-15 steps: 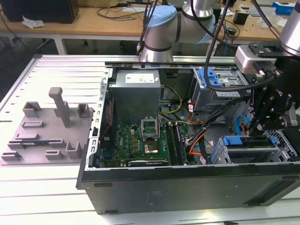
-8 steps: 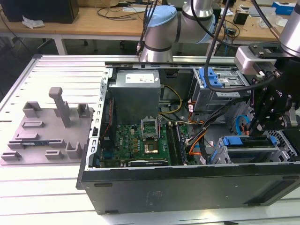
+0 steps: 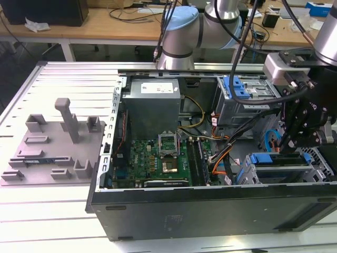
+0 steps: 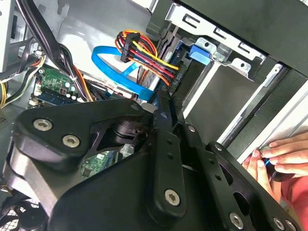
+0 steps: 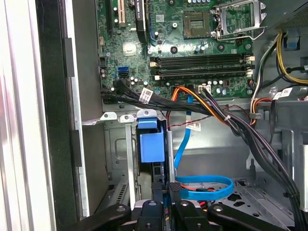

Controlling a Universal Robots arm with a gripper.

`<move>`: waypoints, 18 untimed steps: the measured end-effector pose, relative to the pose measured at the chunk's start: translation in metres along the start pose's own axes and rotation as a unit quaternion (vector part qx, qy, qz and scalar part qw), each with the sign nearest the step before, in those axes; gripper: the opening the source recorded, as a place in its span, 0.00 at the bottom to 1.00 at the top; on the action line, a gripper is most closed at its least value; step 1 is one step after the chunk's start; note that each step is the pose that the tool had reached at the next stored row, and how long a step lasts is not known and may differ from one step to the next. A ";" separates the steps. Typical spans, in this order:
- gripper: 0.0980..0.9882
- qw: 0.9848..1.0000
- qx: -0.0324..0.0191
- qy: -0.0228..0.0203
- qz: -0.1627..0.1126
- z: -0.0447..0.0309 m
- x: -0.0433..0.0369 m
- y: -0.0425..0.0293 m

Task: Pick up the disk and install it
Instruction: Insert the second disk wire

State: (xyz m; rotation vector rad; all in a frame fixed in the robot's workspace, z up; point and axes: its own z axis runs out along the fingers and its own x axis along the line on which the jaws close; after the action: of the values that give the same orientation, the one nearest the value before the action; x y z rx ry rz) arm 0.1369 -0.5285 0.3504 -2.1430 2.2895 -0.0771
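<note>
In the first wrist view, my end effector (image 5: 166,188) has its fingers drawn close together on the upper edge of the disk (image 5: 150,147). The disk stands edge-on with its blue frame towards the camera, partly down in a slot of the drive bay (image 5: 126,159) and just below the motherboard (image 5: 192,43). A blue data cable (image 5: 204,187) loops beside the fingers without touching them. In the second wrist view, the fingers reach towards the bay's metal wall, a red-yellow-black cable bundle (image 4: 149,55) hangs close by, and a person's hand (image 4: 281,156) rests at the outer edge of the case. In the exterior view, I hang over the bay corner of the open computer case (image 3: 210,211) at the exterior view's right. The case lies on the counter (image 3: 52,226), and a grey fixture plate (image 3: 52,153) lies well apart at the exterior view's left. I judge pickup complete and installation in hand, with the disk not fully seated. Further travel calls for keeping the disk square to the slot rails, clear of the cables, and watching that hand.
</note>
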 end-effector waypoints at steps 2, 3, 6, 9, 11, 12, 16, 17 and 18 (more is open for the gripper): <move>0.07 1.000 0.000 0.000 0.000 0.0004 0.0000 -0.0001; 0.07 1.000 0.000 0.000 -0.001 0.0006 -0.0001 -0.0002; 0.07 1.000 0.000 0.000 -0.001 0.0015 -0.0001 -0.0004; 0.07 1.000 0.000 0.000 -0.002 0.0025 -0.0001 -0.0007; 0.07 1.000 0.000 0.000 -0.003 0.0026 -0.0001 -0.0007; 0.07 1.000 0.000 0.000 -0.003 0.0027 -0.0002 -0.0007; 0.07 1.000 0.000 0.000 -0.003 0.0031 -0.0002 -0.0007; 0.07 1.000 0.000 0.000 -0.003 0.0035 -0.0002 -0.0007; 0.07 1.000 0.000 0.000 -0.003 0.0038 -0.0002 -0.0007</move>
State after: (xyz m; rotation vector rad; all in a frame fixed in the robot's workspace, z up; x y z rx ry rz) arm 0.1377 -0.5285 0.3467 -2.1500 2.2827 -0.0771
